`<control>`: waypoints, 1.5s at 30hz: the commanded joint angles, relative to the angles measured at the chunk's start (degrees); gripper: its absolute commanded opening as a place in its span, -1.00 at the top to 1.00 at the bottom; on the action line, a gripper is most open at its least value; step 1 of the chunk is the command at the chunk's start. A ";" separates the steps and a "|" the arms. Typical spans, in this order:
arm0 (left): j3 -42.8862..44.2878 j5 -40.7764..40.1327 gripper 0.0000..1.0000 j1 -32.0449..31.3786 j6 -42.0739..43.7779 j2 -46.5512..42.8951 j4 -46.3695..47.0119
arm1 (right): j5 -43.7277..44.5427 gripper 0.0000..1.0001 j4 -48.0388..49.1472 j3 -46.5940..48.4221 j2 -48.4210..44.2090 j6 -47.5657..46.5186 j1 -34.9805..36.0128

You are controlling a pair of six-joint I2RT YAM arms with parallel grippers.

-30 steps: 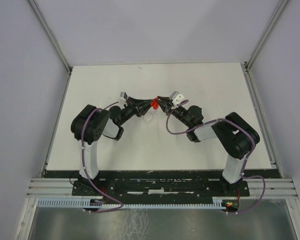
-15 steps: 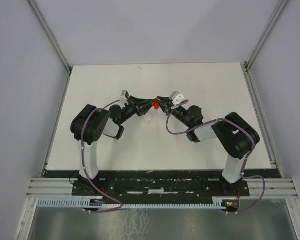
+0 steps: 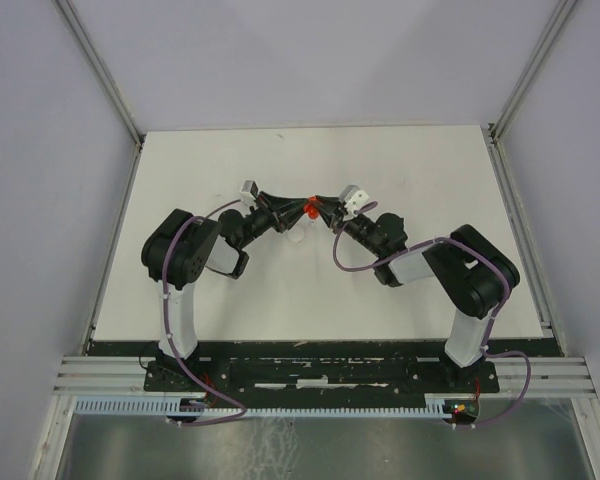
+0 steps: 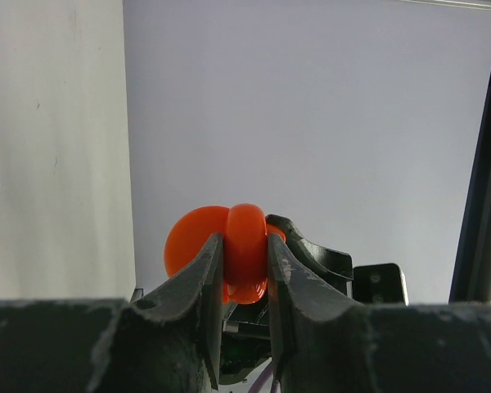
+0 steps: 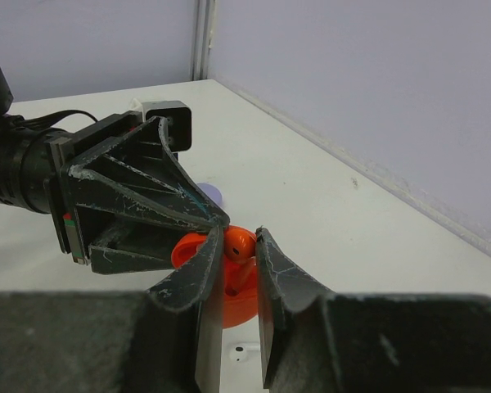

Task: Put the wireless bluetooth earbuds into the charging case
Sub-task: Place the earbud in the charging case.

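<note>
Table: I see a white table [image 3: 420, 200] with pale walls on three sides. The arm bases sit at its 6 o'clock edge.

Left arm: the left arm [image 3: 185, 255] rises from about 7 o'clock and reaches toward 1 o'clock, ending just to the 12 o'clock side of the table's middle.

Right arm: the right arm [image 3: 470, 275] rises from about 5 o'clock and reaches toward 10 o'clock, so the two tips meet nose to nose.

Left gripper: the left gripper [image 4: 244, 250] has its jaws drawn in tight on the charging case, one finger on each flat side. On my left wrist feed the case sits up between the tips at 12 o'clock.

Right gripper: the right gripper [image 5: 236, 239] is pinched nearly closed on the red earbud, which is held right at the fingertips.

Charging case: the charging case [image 4: 247, 221] is red and round, lifted off the table in the left gripper. Its open lid shows as a red disc at 9 o'clock of the body. From the right wrist it lies just below the held earbud, at 6 o'clock.

Lavender round piece: a lavender round piece [image 5: 209, 195] lies on the table, half hidden behind the left gripper's finger. I cannot tell what it is.

Red earbud: the red earbud [image 5: 240, 243] is directly over the case. I cannot tell whether they touch.

White earbud: a white earbud [image 5: 244, 352] lies on the table under the grippers, at 6 o'clock of the case.
</note>
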 commanded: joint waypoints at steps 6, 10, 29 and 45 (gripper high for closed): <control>0.87 0.06 0.94 0.77 -0.59 -2.40 5.99 | -0.31 0.98 3.29 -1.03 -0.70 -0.21 0.21; 0.68 -0.02 0.94 0.99 -0.76 -2.57 6.17 | -0.19 0.98 3.29 -1.49 -1.03 -0.43 0.21; 1.16 -0.25 0.94 1.53 -0.90 -1.73 6.53 | 0.73 0.47 3.31 -2.56 -2.16 1.83 0.19; 0.78 -0.44 0.94 1.87 0.14 -1.53 5.87 | 3.30 -0.01 3.30 -3.37 -6.51 3.10 0.22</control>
